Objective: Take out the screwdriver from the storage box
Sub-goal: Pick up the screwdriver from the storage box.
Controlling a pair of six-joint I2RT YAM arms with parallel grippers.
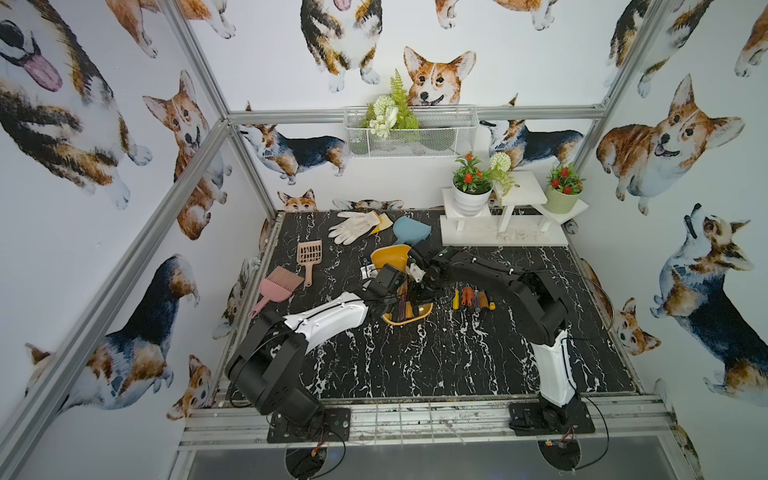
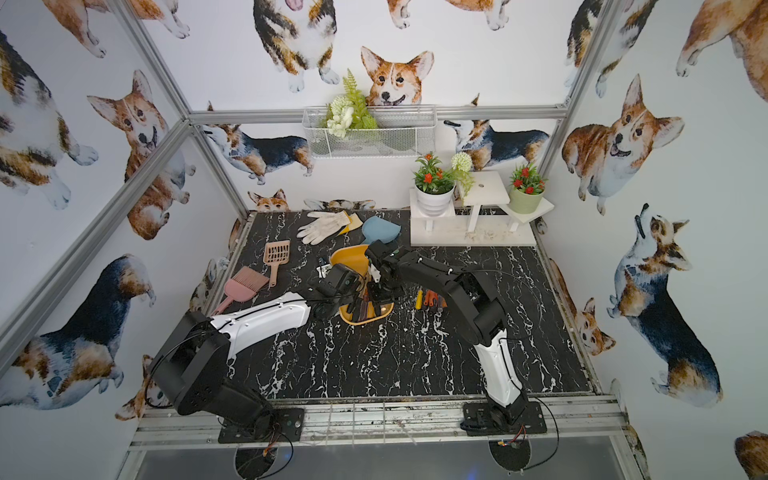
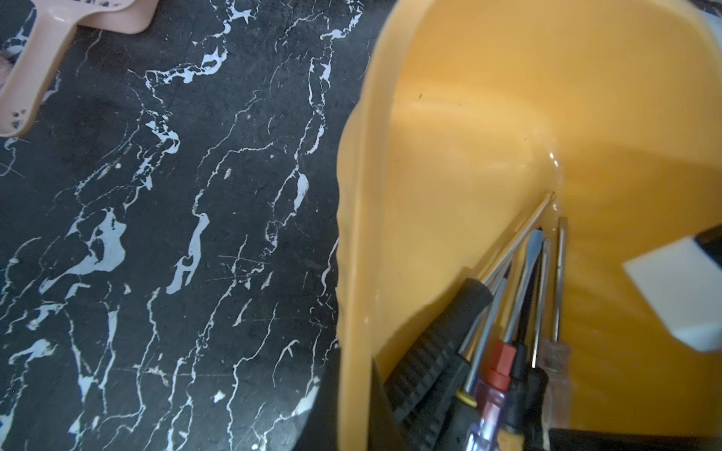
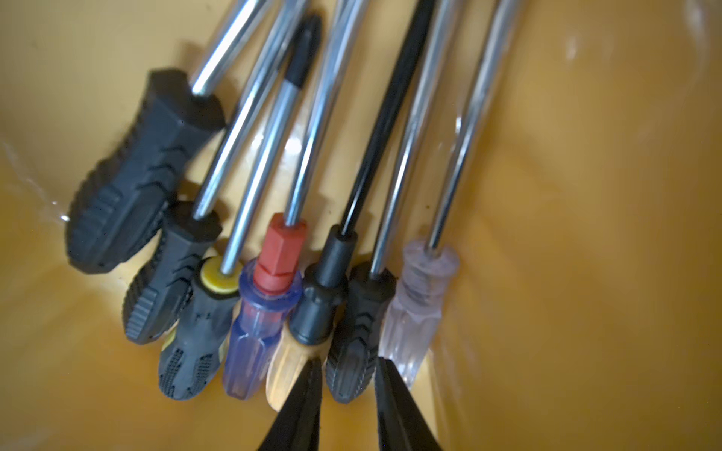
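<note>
- Right wrist view: our right gripper point(image 4: 347, 375) is straddling the butt of a black ribbed screwdriver point(image 4: 363, 312) lying in the storage box point(image 4: 586, 234); we cannot tell whether the jaws are pinching it yet.
- We are risking a slip, because the fingertips are catching only the handle's tapered end.
- We are crowding the amber handle point(image 4: 289, 367) and the clear handle point(image 4: 414, 324) beside it; either could get dragged along.
- Our left gripper point(image 1: 384, 308) is clenching the box's wall and seemingly tilting it; a loosening hold could shift the pile.
</note>
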